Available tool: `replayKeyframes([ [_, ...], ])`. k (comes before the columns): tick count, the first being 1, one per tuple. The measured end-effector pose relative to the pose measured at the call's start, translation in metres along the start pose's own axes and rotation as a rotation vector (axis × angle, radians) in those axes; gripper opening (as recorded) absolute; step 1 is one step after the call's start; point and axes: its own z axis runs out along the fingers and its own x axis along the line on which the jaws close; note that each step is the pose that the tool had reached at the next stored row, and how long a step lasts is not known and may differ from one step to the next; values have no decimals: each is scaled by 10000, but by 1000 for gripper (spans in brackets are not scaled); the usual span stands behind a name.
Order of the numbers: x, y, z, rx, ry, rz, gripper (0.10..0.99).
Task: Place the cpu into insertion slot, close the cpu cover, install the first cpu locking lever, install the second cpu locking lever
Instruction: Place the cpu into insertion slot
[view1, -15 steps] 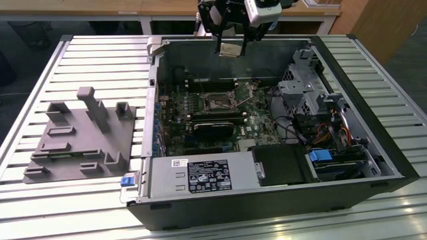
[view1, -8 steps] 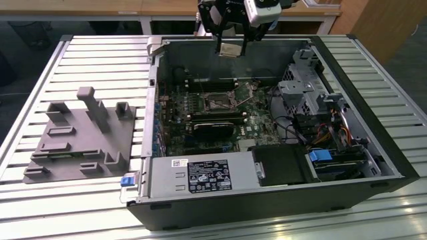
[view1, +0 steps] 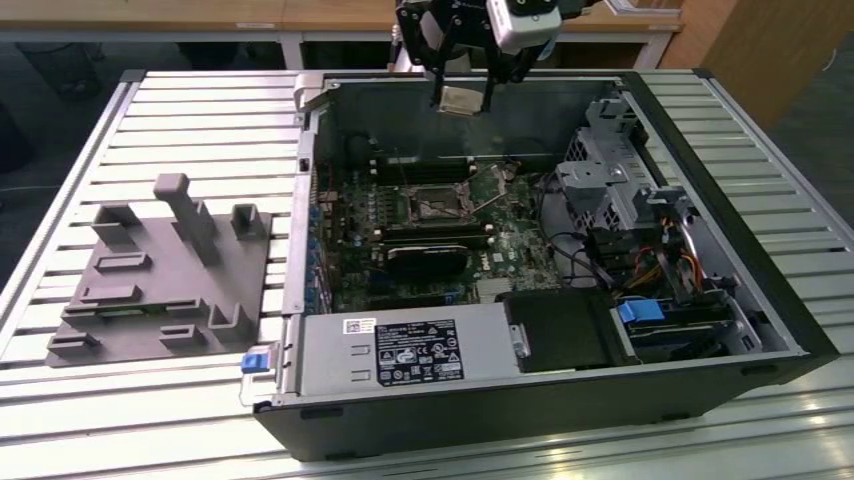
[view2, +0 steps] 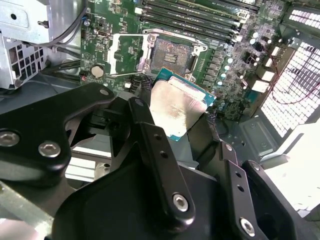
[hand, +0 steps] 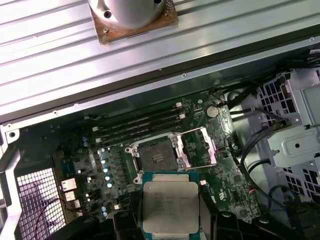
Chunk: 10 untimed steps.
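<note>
The cpu hangs above the open computer case, pinched at its edges between the fingers of the gripper, metal face toward both wrist cameras. Beneath it on the green motherboard, the insertion slot sits bare, and the cpu cover is swung open beside it. A gray fixture rests on the slatted table, well apart.

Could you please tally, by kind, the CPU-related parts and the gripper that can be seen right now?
cpu, held in the gripper: 1
insertion slot, empty: 1
cpu cover, swung open: 1
gripper: 1
Total: 4
</note>
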Motion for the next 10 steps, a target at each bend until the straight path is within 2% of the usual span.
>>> replayKeyframes([
  [10,0,-1,7,-8,-44,486,541],
])
